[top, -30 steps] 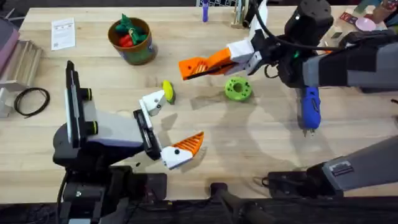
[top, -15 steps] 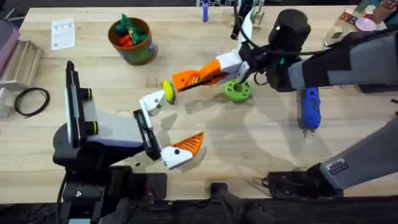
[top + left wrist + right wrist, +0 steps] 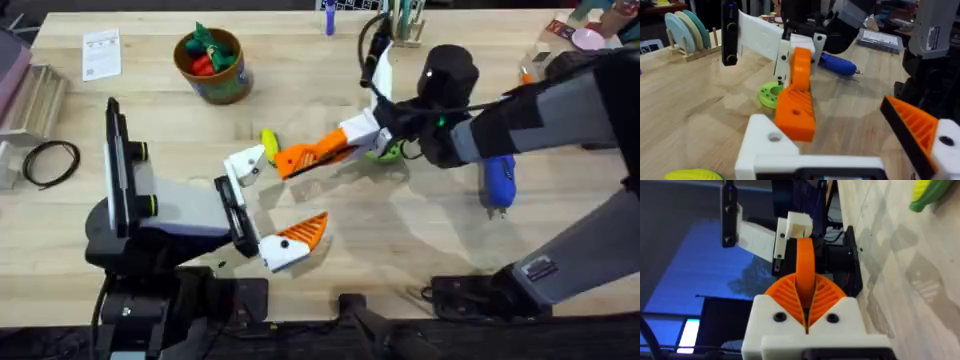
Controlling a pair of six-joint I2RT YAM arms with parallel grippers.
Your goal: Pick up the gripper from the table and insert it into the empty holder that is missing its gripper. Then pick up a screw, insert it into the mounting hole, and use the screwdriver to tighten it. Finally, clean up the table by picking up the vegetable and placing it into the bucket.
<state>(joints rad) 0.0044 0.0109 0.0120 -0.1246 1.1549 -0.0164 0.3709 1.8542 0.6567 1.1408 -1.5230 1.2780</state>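
Found the gripper pinched edge-on in the clenched right tool, aloft over the worktop just beside the bare holder of the left tool, itself spread wide and grasping nothing; judged light, stiff, hard plastic, smooth enough to twist between pads; best taken by the flat flanks, leaving the mating end free; could not tell whether piece and holder touched; could not make out the holder's socket or mounting hole; saw the vegetable partly covered behind the piece.
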